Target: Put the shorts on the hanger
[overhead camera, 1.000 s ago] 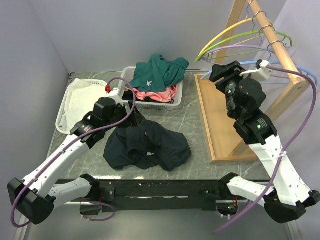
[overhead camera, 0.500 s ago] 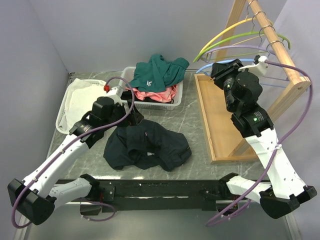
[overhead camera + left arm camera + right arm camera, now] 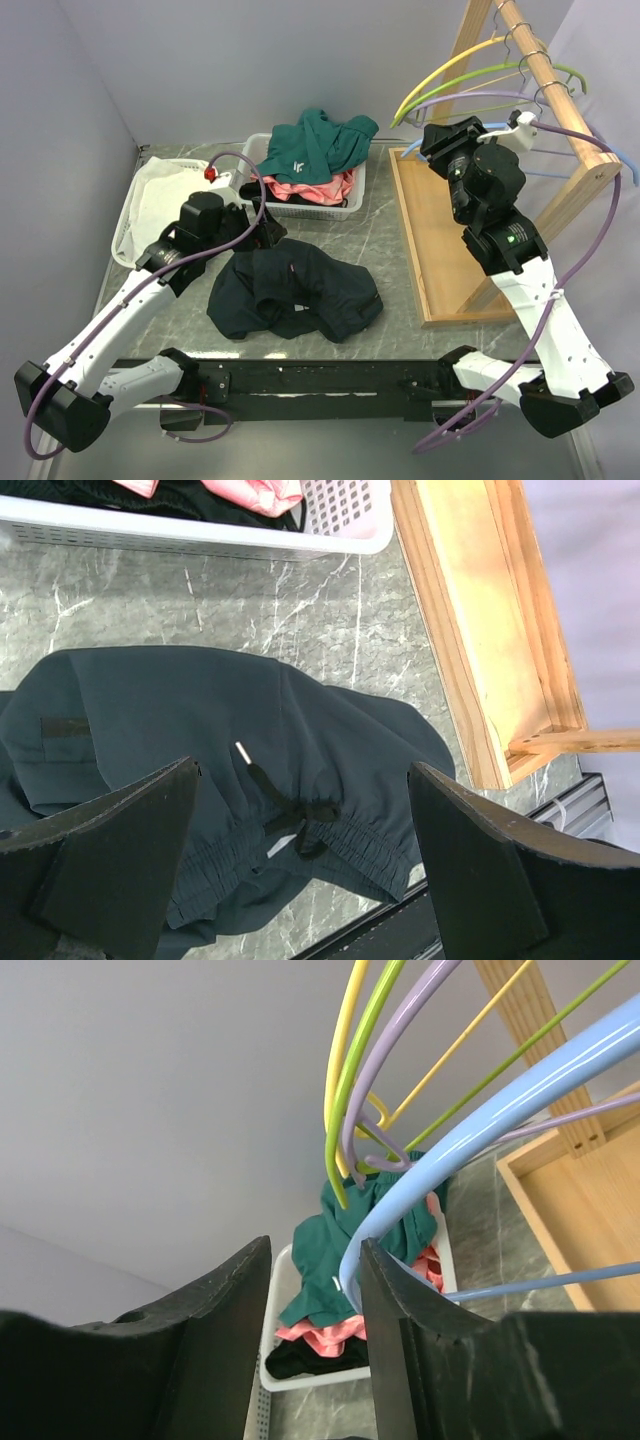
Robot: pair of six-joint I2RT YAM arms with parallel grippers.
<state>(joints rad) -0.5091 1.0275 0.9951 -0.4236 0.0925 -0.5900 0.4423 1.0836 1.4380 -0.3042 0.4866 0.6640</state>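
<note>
The dark navy shorts [image 3: 295, 290] lie crumpled on the marble table in front of the left arm. In the left wrist view the shorts [image 3: 200, 710] fill the middle, with the waistband drawstring [image 3: 290, 815] showing. My left gripper [image 3: 268, 236] hovers over their far edge, jaws wide open and empty [image 3: 300, 855]. The light-blue hanger [image 3: 406, 151] hangs on the wooden rail. My right gripper [image 3: 432, 143] is raised at its left end. In the right wrist view the hanger [image 3: 480, 1120] curves down to the inner side of the right finger [image 3: 420, 1350], and the jaws stand open [image 3: 315, 1295].
A white basket [image 3: 357, 190] with teal and pink garments stands behind the shorts. A white tray [image 3: 130, 215] is at the far left. The wooden rack [image 3: 555, 85] with its base [image 3: 430, 250] stands on the right and carries yellow, green and lavender hangers [image 3: 350, 1070].
My right gripper has shifted slightly at the light-blue hanger's end, and the hanger has swung a little. My left gripper has shifted slightly above the shorts.
</note>
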